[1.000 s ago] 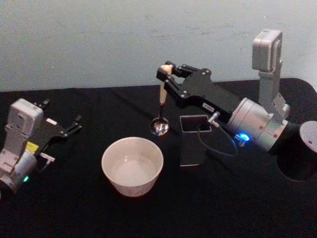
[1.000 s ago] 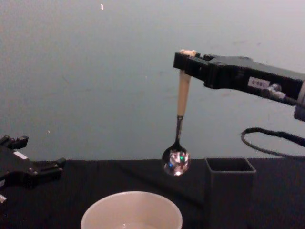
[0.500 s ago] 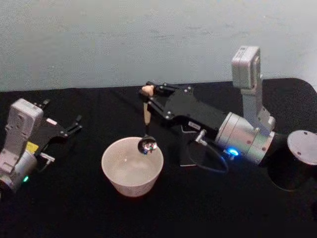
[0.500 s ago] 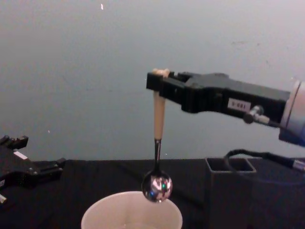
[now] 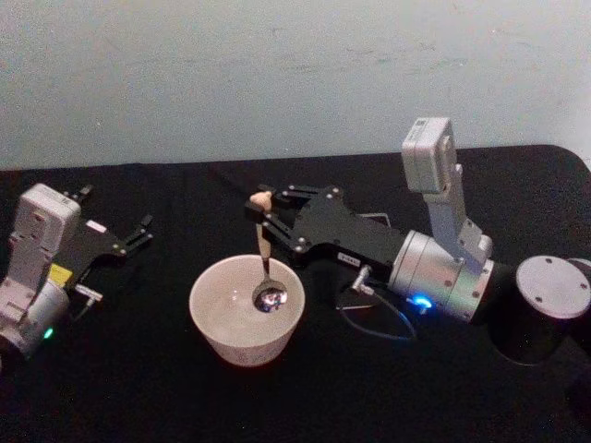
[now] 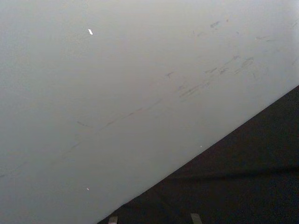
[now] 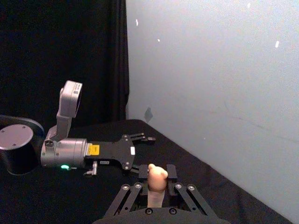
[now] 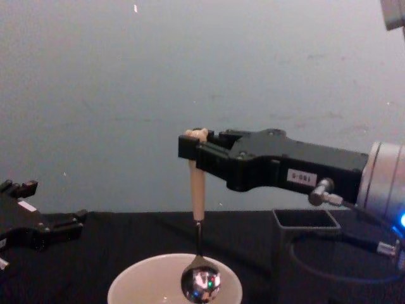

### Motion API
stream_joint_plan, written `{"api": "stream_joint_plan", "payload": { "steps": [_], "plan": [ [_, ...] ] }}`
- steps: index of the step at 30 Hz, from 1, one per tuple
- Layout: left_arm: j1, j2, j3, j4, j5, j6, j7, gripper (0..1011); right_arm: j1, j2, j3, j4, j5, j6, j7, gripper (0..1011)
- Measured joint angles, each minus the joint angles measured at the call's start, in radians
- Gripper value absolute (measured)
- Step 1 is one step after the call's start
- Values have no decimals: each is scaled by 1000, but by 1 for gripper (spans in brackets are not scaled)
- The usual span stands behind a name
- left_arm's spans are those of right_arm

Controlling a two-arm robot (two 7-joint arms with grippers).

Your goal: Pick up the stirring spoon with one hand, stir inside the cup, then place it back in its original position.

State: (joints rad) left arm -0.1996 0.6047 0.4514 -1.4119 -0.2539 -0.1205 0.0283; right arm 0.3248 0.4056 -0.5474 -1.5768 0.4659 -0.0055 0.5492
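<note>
I see the stirring spoon [image 5: 264,254] with a cream-beige handle and mirror-bright steel bowl, the cup [image 5: 242,343] cream-white. The right gripper [image 5: 261,207] is matte black behind a silver wrist [image 5: 443,275] glowing blue; at nine o'clock the left gripper [image 5: 116,209] is black too, with a yellow label [image 5: 59,274] and green light [image 5: 46,332]. Black tabletop [image 5: 138,388], dark grey holder [image 8: 313,253]

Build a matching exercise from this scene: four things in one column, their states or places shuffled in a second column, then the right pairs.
Things:
1. stirring spoon
2. cup
3. dark grey holder
4. left gripper

States:
A. open, idle on the robot's left
B. round and cream-white, with a steel bowl lowered into it
C. square-mouthed, nothing standing in it
D. hanging upright, pinched by the right gripper

Pairs: 1-D, 2-B, 3-C, 4-A
</note>
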Motion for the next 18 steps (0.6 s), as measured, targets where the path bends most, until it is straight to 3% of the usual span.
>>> {"api": "stream_joint_plan", "payload": {
  "steps": [18],
  "plan": [
    [0,0,0,0,0,0,0,1001,33,-35,-42,96,-41,-7,18,216]
  ]
}}
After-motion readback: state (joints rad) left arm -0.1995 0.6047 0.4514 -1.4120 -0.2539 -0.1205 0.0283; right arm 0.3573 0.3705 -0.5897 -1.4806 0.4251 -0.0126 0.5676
